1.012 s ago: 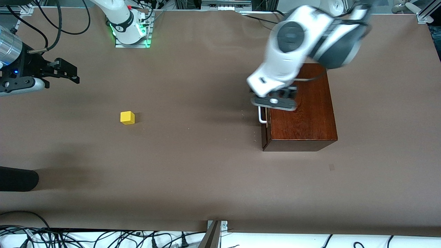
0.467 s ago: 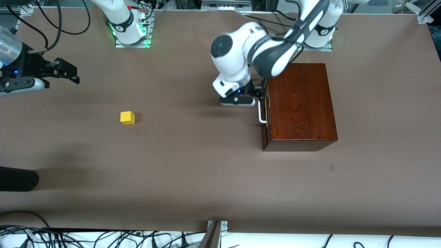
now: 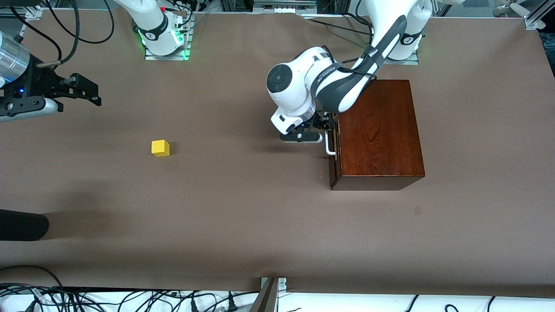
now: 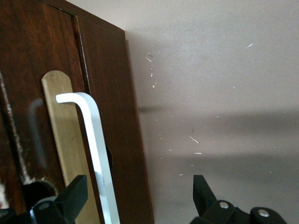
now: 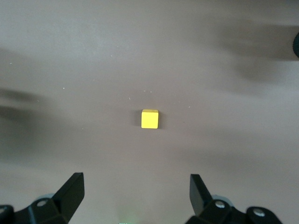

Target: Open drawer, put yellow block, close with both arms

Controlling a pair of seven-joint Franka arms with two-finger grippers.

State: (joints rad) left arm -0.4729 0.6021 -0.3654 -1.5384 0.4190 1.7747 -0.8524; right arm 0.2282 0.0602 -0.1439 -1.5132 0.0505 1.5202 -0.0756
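Note:
The dark reddish-brown wooden box (image 3: 379,130) stands toward the left arm's end of the table. Its drawer (image 3: 332,167) is shut, with the white U-shaped handle (image 3: 329,146) on its front. My left gripper (image 3: 328,125) is low in front of the drawer, open. In the left wrist view the handle (image 4: 99,154) stands between its open fingers (image 4: 70,199), close to one of them, untouched. The yellow block (image 3: 160,148) lies on the table toward the right arm's end. My right gripper (image 3: 96,94) waits open in the air; its wrist view shows the block (image 5: 150,119) ahead of the gripper (image 5: 135,191).
A black rounded object (image 3: 21,225) juts onto the table at the right arm's end, nearer the front camera than the block. Cables (image 3: 130,299) run along the table's near edge. The arm bases (image 3: 164,39) stand along the edge farthest from the front camera.
The left arm swung off the top of the box and came down in front of the drawer, bringing its open gripper round the handle. The right arm and the block have not moved.

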